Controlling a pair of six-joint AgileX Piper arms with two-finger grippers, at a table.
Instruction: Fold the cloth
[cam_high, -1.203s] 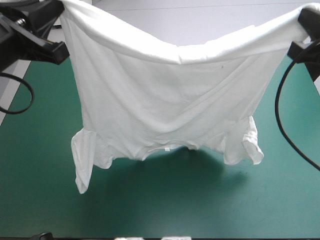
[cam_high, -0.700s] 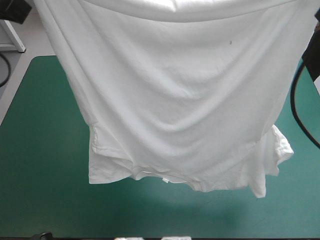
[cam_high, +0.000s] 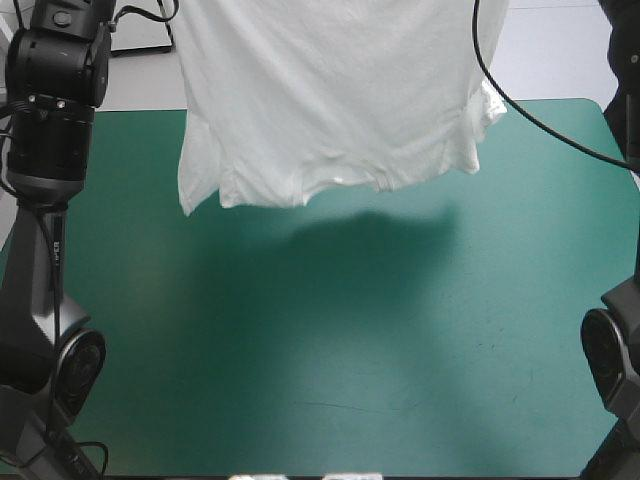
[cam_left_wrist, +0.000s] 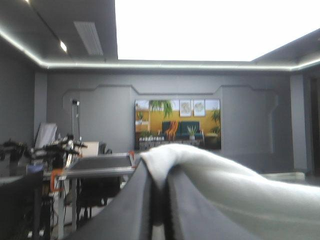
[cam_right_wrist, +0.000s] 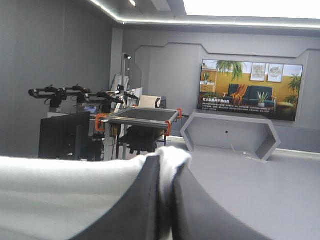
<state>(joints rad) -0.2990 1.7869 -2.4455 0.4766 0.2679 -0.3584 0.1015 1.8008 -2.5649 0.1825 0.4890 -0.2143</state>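
Over the far half of my teal-green table (cam_high: 300, 400) hangs the T-shirt (cam_high: 330, 90), collar and sleeves lowest. Light and limp, it will sag wherever unsupported, so I judge the hem corners the best hold. My left pincer (cam_left_wrist: 160, 172) and right pincer (cam_right_wrist: 167, 172) each clamp a fold of it.

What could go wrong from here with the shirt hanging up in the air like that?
1. The left end effector and right end effector each pinch only a narrow fold of the T-shirt; a quick swing might pull it free.
2. The T-shirt hangs above the far part of the teal-green cover. Lowered straight down, it may bunch near the far edge, with the sleeve tucked underneath.
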